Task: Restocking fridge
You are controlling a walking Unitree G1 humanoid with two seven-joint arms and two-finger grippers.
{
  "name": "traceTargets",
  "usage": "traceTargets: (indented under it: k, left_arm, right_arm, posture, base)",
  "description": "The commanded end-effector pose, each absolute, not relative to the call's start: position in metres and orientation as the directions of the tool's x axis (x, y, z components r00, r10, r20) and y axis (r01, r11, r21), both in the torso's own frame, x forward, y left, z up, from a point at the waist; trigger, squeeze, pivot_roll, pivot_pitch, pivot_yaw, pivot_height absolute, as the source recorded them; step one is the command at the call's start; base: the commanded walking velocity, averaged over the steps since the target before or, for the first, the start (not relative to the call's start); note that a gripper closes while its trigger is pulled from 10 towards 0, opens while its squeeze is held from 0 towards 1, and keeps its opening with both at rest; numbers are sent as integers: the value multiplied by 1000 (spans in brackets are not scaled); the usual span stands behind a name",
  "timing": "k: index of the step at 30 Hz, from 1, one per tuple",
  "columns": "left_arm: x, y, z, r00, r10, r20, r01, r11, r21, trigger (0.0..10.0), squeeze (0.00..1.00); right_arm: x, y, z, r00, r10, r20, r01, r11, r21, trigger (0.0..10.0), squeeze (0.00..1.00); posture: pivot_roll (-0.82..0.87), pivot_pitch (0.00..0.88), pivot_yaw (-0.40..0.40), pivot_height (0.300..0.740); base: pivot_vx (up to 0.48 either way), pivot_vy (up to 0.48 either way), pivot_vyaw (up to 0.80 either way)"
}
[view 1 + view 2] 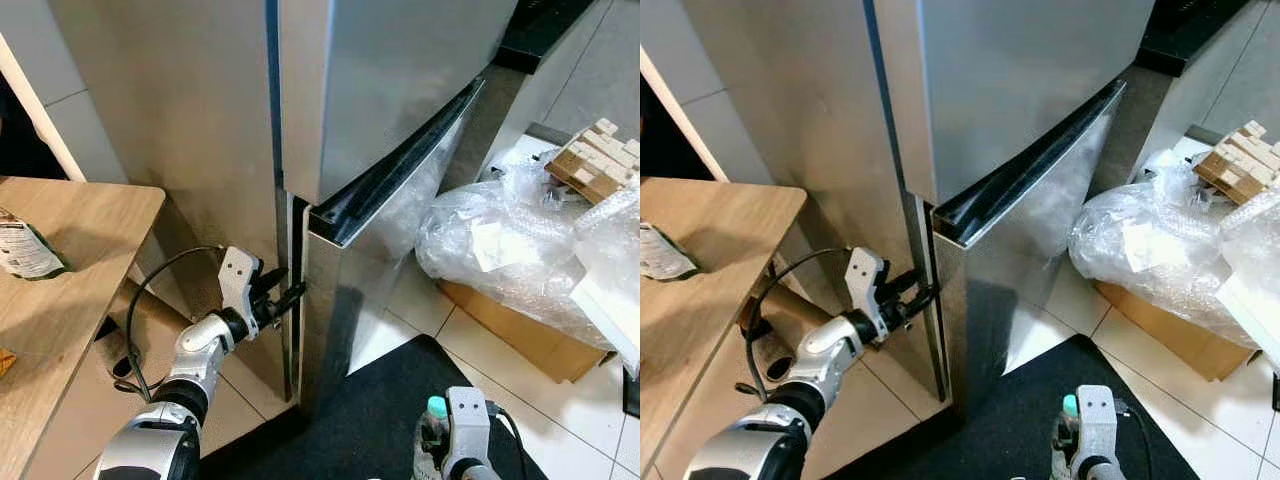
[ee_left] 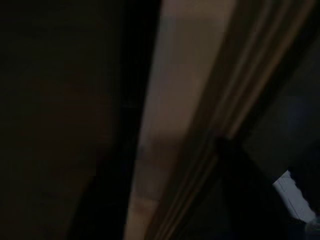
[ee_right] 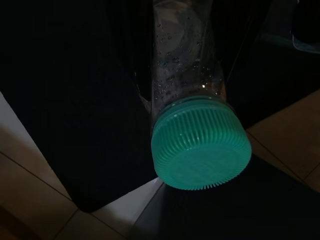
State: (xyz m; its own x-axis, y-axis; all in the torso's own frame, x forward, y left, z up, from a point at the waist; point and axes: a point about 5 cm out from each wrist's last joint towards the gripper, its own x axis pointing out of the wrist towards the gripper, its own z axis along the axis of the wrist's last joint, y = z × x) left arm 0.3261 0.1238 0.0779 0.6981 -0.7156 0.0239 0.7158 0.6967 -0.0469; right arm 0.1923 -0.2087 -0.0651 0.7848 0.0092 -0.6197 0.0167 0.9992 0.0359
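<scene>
At fridge door [image 1: 370, 260] edge, left gripper [image 1: 284, 296] fingers parted, right gripper [image 1: 432, 440] clamping upright bottle [image 3: 192, 100], cap [image 3: 201, 150] upward

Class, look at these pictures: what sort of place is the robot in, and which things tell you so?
Probably a home kitchen: a tall steel fridge, a wooden table beside it, and a tiled floor with plastic-wrapped packages lying about.
</scene>
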Motion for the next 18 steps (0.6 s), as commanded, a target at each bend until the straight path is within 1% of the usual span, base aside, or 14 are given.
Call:
traceTargets:
  k: [1,3,4,5,6,7,8,9,10,12,14,16,17,18]
  left_arm:
    - [327,120,80,677,-736,12,736,677,-26,10000,1000]
    - [323,111,80,642,-766,29,767,642,-9,10000,1000]
    - [323,111,80,642,-766,29,767,642,-9,10000,1000]
    - [321,106,80,619,-785,37,786,619,-14,10000,910]
    - [318,97,80,585,-809,47,811,585,-17,10000,592]
    - [315,89,80,557,-829,58,831,557,-20,10000,141]
    - [313,81,81,532,-844,71,847,531,-27,10000,0]
    - [310,69,82,492,-866,86,870,491,-39,10000,0]
    - [310,69,82,492,-866,86,870,491,-39,10000,0]
    - [305,48,86,425,-898,114,905,421,-61,10000,0]
    - [305,48,86,425,-898,114,905,421,-61,10000,0]
    - [295,10,97,289,-942,172,957,278,-87,10000,0]
    - [295,10,97,289,-942,172,957,278,-87,10000,0]
    - [289,-4,102,235,-952,197,971,221,-92,10000,0]
  right_arm:
    - [187,-210,-68,775,-2,-632,35,999,40,10000,0]
    - [184,-212,-69,771,-7,-637,41,998,39,10000,0]
    - [184,-212,-69,771,-7,-637,41,998,39,10000,0]
    - [183,-212,-70,769,-8,-639,43,998,39,10000,0]
    - [181,-212,-71,765,-9,-644,44,998,38,10000,0]
    - [178,-212,-72,761,-10,-648,44,998,37,10000,0]
    - [177,-212,-73,758,-10,-652,44,998,36,10000,0]
    - [175,-211,-73,756,-9,-655,43,998,36,10000,0]
    - [175,-211,-73,756,-9,-655,43,998,36,10000,0]
    - [174,-211,-74,753,-7,-658,43,998,38,10000,0]
    - [174,-211,-74,753,-7,-658,43,998,38,10000,0]
    - [173,-210,-75,750,-6,-661,44,998,40,10000,0]
    - [173,-210,-75,750,-6,-661,44,998,40,10000,0]
    - [172,-210,-75,749,-6,-662,45,998,41,10000,0]
  posture:
    - [-185,150,0,740]
    - [-183,148,2,740]
    - [-183,148,2,740]
    - [-183,148,2,740]
    - [-180,148,0,740]
    - [-180,148,0,740]
    - [-181,147,-2,740]
    - [-181,148,-2,740]
    - [-181,148,-2,740]
    - [-182,148,-1,740]
    - [-182,148,-1,740]
    - [-183,149,5,740]
    - [-183,149,5,740]
    - [-183,149,5,740]
  base:
    - [0,0,0]
    - [0,0,0]
    - [0,0,0]
    - [0,0,0]
    - [0,0,0]
    - [0,0,0]
    - [0,0,0]
    - [0,0,0]
    - [0,0,0]
    - [0,0,0]
    - [0,0,0]
    - [0,0,0]
    - [0,0,0]
    - [0,0,0]
